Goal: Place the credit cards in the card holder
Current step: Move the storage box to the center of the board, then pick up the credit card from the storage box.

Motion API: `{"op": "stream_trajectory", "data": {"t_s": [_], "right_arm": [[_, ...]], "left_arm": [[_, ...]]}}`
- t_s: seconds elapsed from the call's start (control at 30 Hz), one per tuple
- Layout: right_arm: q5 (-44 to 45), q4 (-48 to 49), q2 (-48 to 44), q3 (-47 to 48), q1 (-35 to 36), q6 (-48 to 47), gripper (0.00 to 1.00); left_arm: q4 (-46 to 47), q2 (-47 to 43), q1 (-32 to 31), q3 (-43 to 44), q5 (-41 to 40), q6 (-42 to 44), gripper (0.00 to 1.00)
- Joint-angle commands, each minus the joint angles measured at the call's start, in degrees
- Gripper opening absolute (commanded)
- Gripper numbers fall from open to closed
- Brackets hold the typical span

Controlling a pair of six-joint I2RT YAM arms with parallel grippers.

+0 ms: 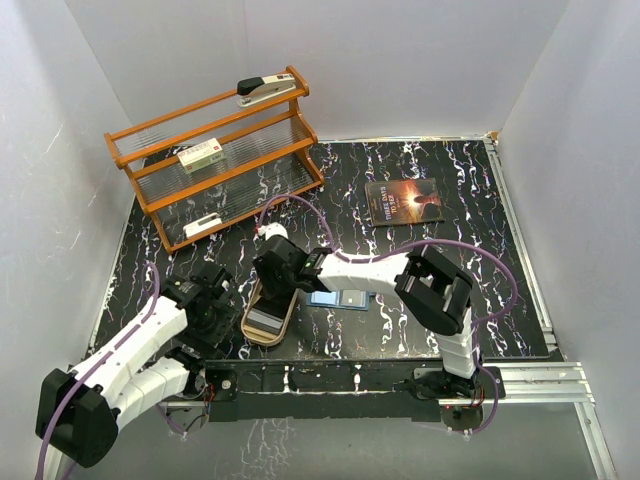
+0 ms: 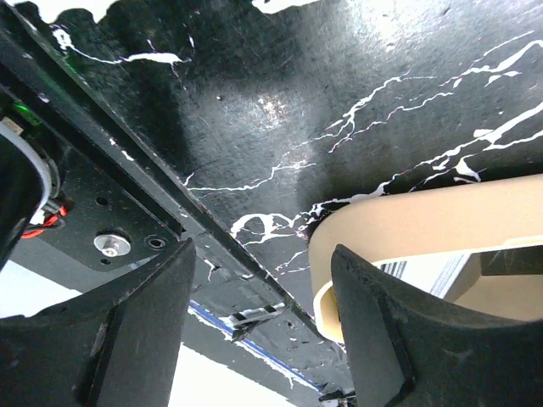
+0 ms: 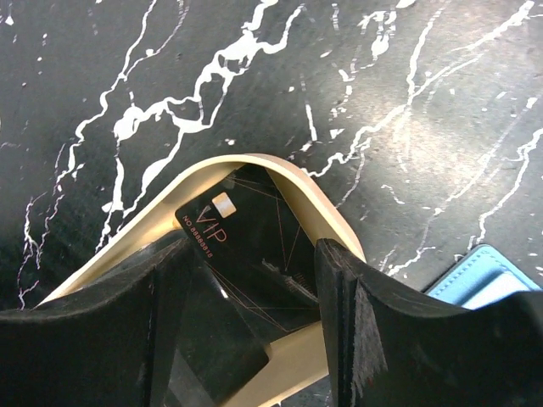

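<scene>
1. The right gripper [image 3: 250, 251] is hovering over the tan oblong wooden tray [image 3: 293, 182], jaws apart, straddling a black plastic "VIP" credit card [image 3: 222, 219] lying inside.
2. The small blue folding card holder [image 1: 328, 298] is lying on the black marbled table [image 1: 450, 200], just right of the tray.
3. The left gripper [image 2: 259, 254] is waiting beside the tray's rounded end, jaws apart, holding nothing.

**Left pincer parted near the tabletop's edge**

The left pincer [image 2: 261, 284] hangs with its fingers [image 2: 127, 339] apart above the black, white-veined tabletop [image 2: 339, 85]. One finger partly hides the rounded end of a tan wooden tray [image 2: 407, 216].
</scene>
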Motion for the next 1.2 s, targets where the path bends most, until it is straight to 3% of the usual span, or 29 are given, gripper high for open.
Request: {"op": "stream_trajectory", "data": {"t_s": [0.0,0.23,0.47,0.67,1.17], "right_arm": [[5.48,0.06,-0.98,-0.06,-1.99,3.16,0.56],[9.13,-2.27,-2.69,-2.17,-3.28,7.36,0.55],[-4.03,0.31,-8.48,-2.48,-4.11,1.41,0.64],[-12.81,2.25,-11.23,-4.16,-4.11,-1.93,0.73],[-21.99,7.51,-6.05,-7.83,-3.74,-0.12,0.76]], "left_arm": [[3.44,0.72,0.26,-1.86,4.04,0.61,0.63],[13.96,1.56,0.26,-4.13,7.93,2.62,0.63],[13.38,7.41,0.29,-0.15,4.29,5.77,0.63],[13.04,7.84,0.51,-1.41,1.1,3.55,0.62],[17.93,4.62,1.14,-4.66,3.04,-0.04,0.61]]}}
